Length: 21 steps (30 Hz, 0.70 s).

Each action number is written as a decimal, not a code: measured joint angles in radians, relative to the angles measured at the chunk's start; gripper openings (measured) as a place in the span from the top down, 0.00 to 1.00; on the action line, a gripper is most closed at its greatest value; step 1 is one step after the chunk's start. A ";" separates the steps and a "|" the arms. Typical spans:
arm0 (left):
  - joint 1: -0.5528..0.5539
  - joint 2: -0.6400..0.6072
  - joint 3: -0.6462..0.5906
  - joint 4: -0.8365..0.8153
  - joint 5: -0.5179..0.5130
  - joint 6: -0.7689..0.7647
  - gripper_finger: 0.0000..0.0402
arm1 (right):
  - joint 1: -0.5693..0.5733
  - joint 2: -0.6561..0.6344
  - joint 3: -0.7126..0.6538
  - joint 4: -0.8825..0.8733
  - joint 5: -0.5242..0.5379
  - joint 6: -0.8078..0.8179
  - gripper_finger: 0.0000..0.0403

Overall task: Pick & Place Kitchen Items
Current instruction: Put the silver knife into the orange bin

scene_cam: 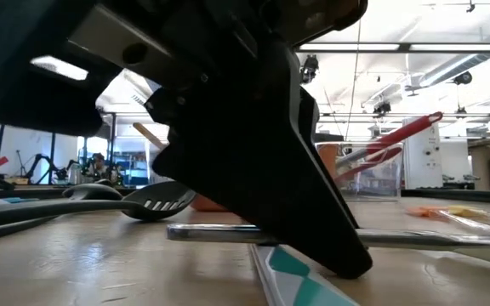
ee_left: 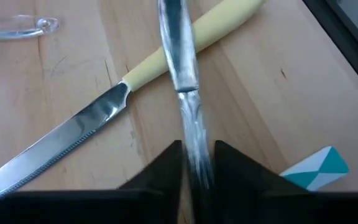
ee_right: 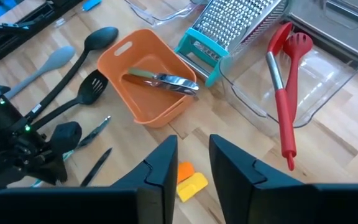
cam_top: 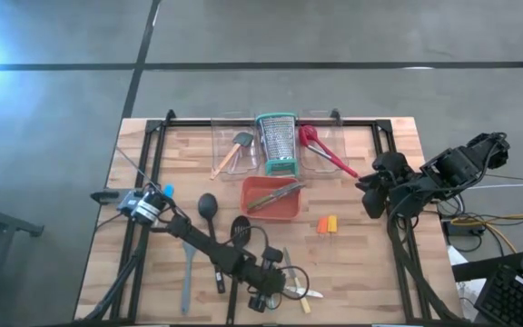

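Note:
Near the table's front edge, my left gripper (cam_top: 271, 283) is closing on a slim steel utensil (ee_left: 180, 56). That utensil crosses over a knife with a cream handle (ee_left: 185, 46) lying flat on the wood. A teal-and-white piece (ee_left: 319, 168) lies beside them. My right gripper (ee_right: 192, 163) hangs open and raised over the table's right side (cam_top: 370, 195), with nothing between its fingers. Black spoons (cam_top: 207, 207), a slotted turner (cam_top: 241, 227) and a grey spatula (cam_top: 187, 272) lie left of my left gripper. My left gripper has the steel utensil's narrow shaft (ee_left: 194, 146) between its two closing fingers (ee_left: 166, 171). The fingers slant down from above, and the shaft runs on ahead of them. In the low view the utensil (scene_cam: 211, 231) lies level, low over the table; whether it is lifted clear I cannot tell.
An orange tray (cam_top: 254, 207) holding a steel utensil sits mid-table. Behind it stands a steel grater (cam_top: 277, 143) between two clear bins: one with a wooden-handled spatula (cam_top: 234, 150), one with red utensils (cam_top: 320, 150). Small orange and yellow pieces (cam_top: 327, 223) lie right of the tray.

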 joint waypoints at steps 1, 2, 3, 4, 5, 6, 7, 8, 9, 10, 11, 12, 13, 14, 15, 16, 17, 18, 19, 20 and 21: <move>-0.001 0.000 -0.005 0.007 -0.005 -0.001 0.82 | 0.000 0.000 0.000 0.000 0.000 0.000 0.80; -0.001 0.000 -0.007 0.007 -0.009 -0.003 0.86 | 0.000 -0.002 0.000 0.000 0.001 0.000 0.80; -0.001 -0.001 -0.009 0.008 -0.010 -0.004 0.87 | 0.000 -0.004 0.000 0.000 0.001 0.000 0.81; -0.001 -0.001 -0.011 0.010 -0.012 -0.006 0.87 | 0.000 -0.005 0.000 0.000 0.001 0.000 0.81; -0.001 -0.001 -0.012 0.014 -0.014 -0.011 0.87 | 0.000 -0.007 0.000 0.000 0.002 0.000 0.81; -0.001 -0.001 -0.012 0.018 -0.016 -0.012 0.87 | 0.000 -0.009 0.000 0.000 0.002 0.000 0.82; 0.000 -0.001 -0.012 0.024 -0.016 -0.009 0.87 | 0.000 -0.011 0.000 0.000 0.003 0.000 0.82; 0.000 -0.002 -0.011 0.028 -0.016 -0.003 0.87 | 0.000 -0.013 0.000 0.001 0.003 0.000 0.83; 0.001 -0.004 -0.008 0.026 -0.014 0.001 0.87 | 0.000 -0.016 0.000 0.000 0.003 0.001 0.83; 0.002 -0.006 -0.003 0.023 -0.011 0.003 0.87 | 0.000 -0.020 0.000 0.001 0.003 0.000 0.83; 0.003 -0.014 0.000 0.020 -0.009 0.003 0.87 | 0.000 -0.022 0.000 0.001 0.003 0.001 0.83; 0.004 -0.022 0.001 0.013 -0.009 0.003 0.87 | 0.000 -0.026 0.000 0.000 0.003 0.001 0.83; 0.004 -0.033 0.001 0.005 -0.011 0.003 0.87 | 0.000 -0.029 0.000 0.001 0.003 0.002 0.83; 0.004 -0.047 0.001 -0.001 -0.012 0.002 0.87 | 0.000 -0.033 0.000 0.001 0.003 0.002 0.82; 0.005 -0.064 0.000 0.001 -0.016 -0.005 0.87 | 0.000 -0.037 0.000 0.001 0.002 0.002 0.82; 0.004 -0.090 0.000 -0.004 -0.029 -0.014 0.87 | 0.000 -0.040 0.000 0.002 0.000 0.003 0.82; 0.004 -0.117 0.000 -0.017 -0.048 -0.024 0.87 | 0.000 -0.044 0.000 0.001 -0.001 0.002 0.81; 0.004 -0.144 0.000 -0.022 -0.070 -0.031 0.87 | 0.000 -0.047 0.000 0.002 -0.001 0.002 0.81; 0.005 -0.172 0.001 -0.022 -0.091 -0.032 0.87 | 0.000 -0.049 0.000 0.002 -0.001 0.002 0.81; 0.006 -0.195 0.001 -0.023 -0.113 -0.027 0.87 | 0.000 -0.053 0.000 0.002 -0.002 0.002 0.80; 0.007 -0.216 0.000 -0.026 -0.137 -0.018 0.87 | 0.000 -0.054 0.000 0.002 -0.002 0.002 0.80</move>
